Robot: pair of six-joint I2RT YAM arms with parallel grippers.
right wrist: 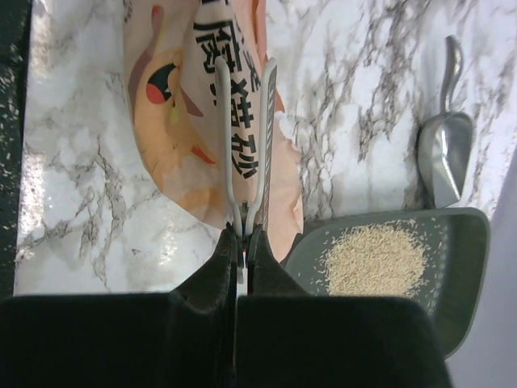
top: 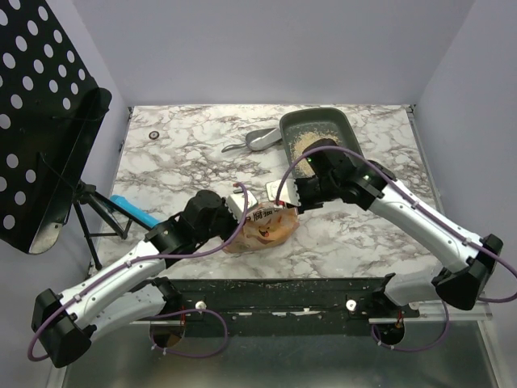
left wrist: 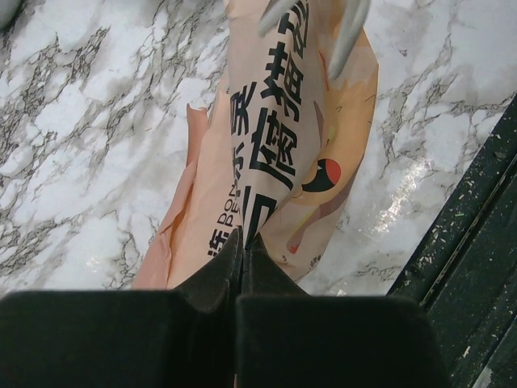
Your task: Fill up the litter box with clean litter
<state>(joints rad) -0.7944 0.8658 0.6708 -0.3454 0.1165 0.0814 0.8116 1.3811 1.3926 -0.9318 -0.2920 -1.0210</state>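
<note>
In the litter box (top: 346,123) lies clean litter (top: 305,143) (scoop (top: 260,141) left, bag (top: 262,230) nearer).

Scoop (top: 260,141) just beside litter box (top: 317,113) rim

A white tabletop (top: 186,162) with grey marble veining carries everything. A dark grey rectangular plastic litter box (top: 319,123) with rounded corners sits at its far right. Just left of the litter box lies a small silvery metal scoop (top: 260,141). Nearer than the litter box and to its left rests an orange-tan printed plastic bag (top: 262,230). Far left of the litter box lies a small dark round object (top: 153,134), too small to identify.
</note>
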